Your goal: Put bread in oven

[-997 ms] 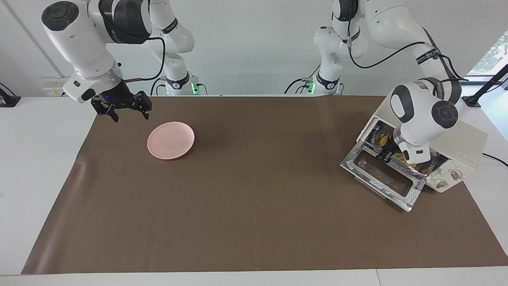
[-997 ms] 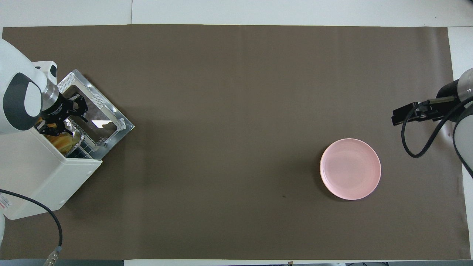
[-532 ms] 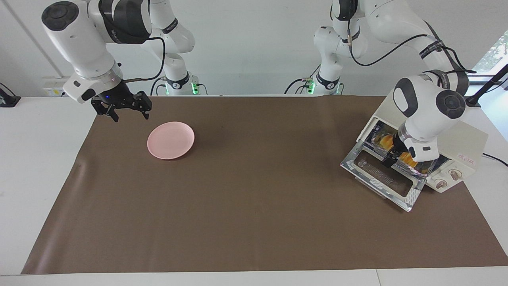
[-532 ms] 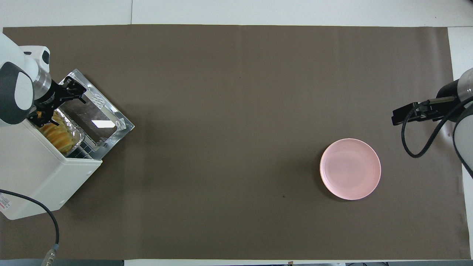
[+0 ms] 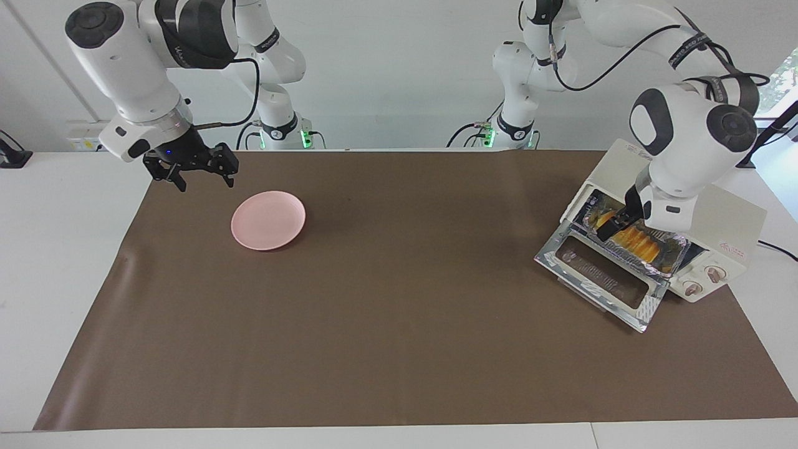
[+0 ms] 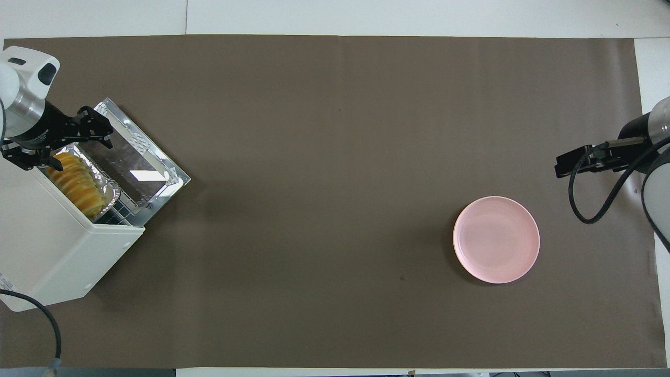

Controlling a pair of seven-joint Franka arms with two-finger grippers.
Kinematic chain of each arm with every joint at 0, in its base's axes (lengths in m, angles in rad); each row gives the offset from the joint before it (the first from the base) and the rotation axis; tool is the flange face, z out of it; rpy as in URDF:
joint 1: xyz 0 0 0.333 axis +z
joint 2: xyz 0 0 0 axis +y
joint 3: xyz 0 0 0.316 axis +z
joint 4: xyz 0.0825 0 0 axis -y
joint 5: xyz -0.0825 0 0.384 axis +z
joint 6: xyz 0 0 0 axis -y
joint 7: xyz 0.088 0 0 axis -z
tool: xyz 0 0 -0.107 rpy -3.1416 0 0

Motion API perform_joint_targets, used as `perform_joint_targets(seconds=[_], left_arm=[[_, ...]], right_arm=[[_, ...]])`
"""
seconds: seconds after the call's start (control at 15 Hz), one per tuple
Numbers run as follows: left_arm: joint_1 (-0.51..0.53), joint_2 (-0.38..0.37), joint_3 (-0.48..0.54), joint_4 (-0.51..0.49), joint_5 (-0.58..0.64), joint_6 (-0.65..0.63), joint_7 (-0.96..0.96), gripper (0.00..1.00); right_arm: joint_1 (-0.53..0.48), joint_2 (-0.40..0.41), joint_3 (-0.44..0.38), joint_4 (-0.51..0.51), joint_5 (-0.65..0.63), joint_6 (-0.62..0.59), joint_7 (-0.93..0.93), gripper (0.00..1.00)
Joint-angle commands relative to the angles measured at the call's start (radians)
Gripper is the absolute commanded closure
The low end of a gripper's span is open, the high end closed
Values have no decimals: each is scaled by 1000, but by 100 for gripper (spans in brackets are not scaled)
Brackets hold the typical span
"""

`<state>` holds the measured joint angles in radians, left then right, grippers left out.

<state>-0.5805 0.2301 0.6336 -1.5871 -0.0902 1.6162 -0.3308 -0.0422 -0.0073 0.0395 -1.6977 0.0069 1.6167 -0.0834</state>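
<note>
The bread lies in a foil tray on the rack inside the cream-white oven, at the left arm's end of the table. The oven's glass door is dropped open. My left gripper is open and empty, raised just over the oven's mouth at one end of the bread, apart from it. In the overhead view the bread shows in the oven, with the left gripper over its end. My right gripper is open and empty, waiting over the mat beside the pink plate.
A round pink plate lies empty on the brown mat toward the right arm's end; it also shows in the overhead view. The open oven door juts out over the mat.
My left gripper has drawn back and up out of the oven mouth, leaving the bread uncovered on the foil tray. The right arm has not moved.
</note>
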Motion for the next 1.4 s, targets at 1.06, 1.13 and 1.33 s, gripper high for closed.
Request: perform_joint_targets(seconds=[1.06, 1.13, 1.33], left_arm=[[405, -227, -451, -60, 101, -79, 388, 0], [425, -227, -469, -57, 90, -81, 389, 0], [474, -227, -541, -57, 87, -78, 386, 0]], right_arm=[[-15, -23, 11, -22, -16, -3, -18, 0], [-15, -23, 13, -22, -16, -3, -18, 0], [-15, -23, 11, -22, -16, -3, -18, 0]])
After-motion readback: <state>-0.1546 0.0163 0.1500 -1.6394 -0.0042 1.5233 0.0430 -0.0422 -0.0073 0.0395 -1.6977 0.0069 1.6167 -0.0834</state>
